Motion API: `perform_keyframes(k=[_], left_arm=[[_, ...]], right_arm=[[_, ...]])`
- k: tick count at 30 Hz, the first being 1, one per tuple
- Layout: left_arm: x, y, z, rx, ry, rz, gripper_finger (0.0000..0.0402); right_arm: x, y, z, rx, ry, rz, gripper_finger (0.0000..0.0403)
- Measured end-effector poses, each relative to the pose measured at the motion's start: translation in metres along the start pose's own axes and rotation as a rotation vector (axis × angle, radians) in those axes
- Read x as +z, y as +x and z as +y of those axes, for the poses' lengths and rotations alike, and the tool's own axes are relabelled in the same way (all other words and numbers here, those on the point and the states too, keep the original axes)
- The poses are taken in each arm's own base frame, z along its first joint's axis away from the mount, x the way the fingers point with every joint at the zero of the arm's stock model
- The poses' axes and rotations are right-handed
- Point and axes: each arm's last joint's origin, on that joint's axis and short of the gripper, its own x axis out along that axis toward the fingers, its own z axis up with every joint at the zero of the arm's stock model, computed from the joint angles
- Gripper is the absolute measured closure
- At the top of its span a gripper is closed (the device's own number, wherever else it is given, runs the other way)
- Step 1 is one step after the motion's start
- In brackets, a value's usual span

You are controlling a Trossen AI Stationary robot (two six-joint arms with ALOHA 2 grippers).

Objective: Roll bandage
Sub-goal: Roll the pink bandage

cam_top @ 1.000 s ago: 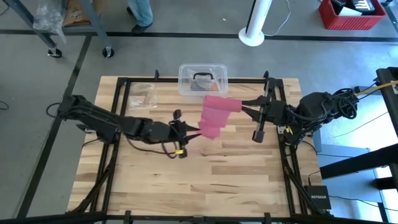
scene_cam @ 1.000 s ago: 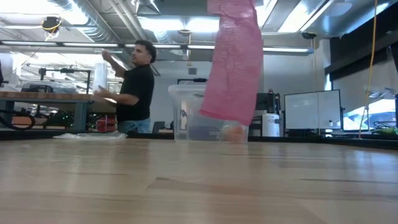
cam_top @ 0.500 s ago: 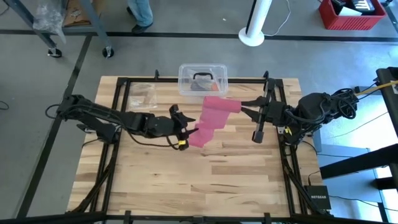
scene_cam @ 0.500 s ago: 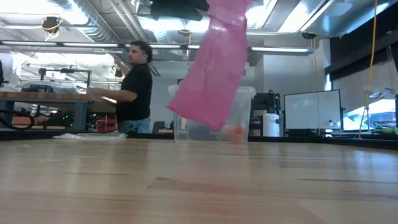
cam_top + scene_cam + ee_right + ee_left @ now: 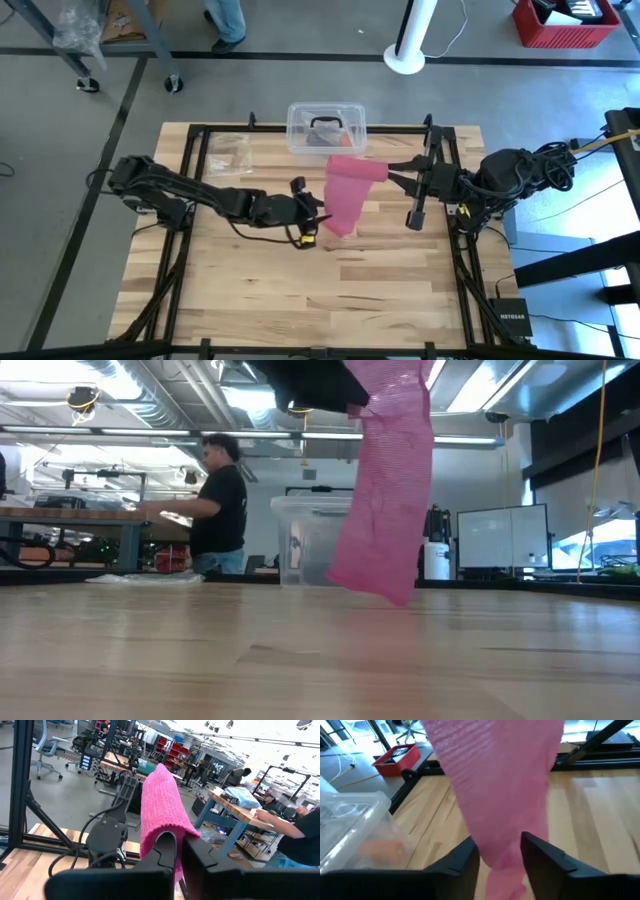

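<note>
1. Your right gripper (image 5: pixel 175 845) pinches the bandage's (image 5: pixel 345 190) top end, hung mid-table.
2. Your left gripper (image 5: pixel 500 855), fingers parted, brackets its tail, seemingly ungripped.
3. Already part-rolled: close, then go on winding.

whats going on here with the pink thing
Two robot arms are handling a pink bandage above a wooden table. The right gripper is shut on its top end, so the strip hangs down. The left gripper has its fingers either side of the lower end. A roll is already formed at the top.
</note>
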Motion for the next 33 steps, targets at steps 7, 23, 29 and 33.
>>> perform_keyframes(k=[7, 23, 29, 33], left_arm=[[-0.006, 0.007, -0.003, -0.018, 0.012, 0.025, 0.0376], [-0.012, -0.013, -0.001, -0.096, 0.007, 0.17, 0.0244], [-0.011, -0.023, 0.002, -0.095, -0.016, 0.197, 0.0225], [-0.009, -0.023, 0.002, -0.105, -0.032, 0.174, 0.0224]], right_arm=[[0.0, 0.0, 0.0, 0.0, -0.006, -0.001, 0.0386], [0.0, 0.0, 0.0, 0.0, -0.014, 0.0, 0.0386], [0.0, -0.001, -0.001, -0.001, -0.016, -0.002, 0.0386], [0.0, -0.001, -0.001, 0.0, -0.017, -0.001, 0.0386]])
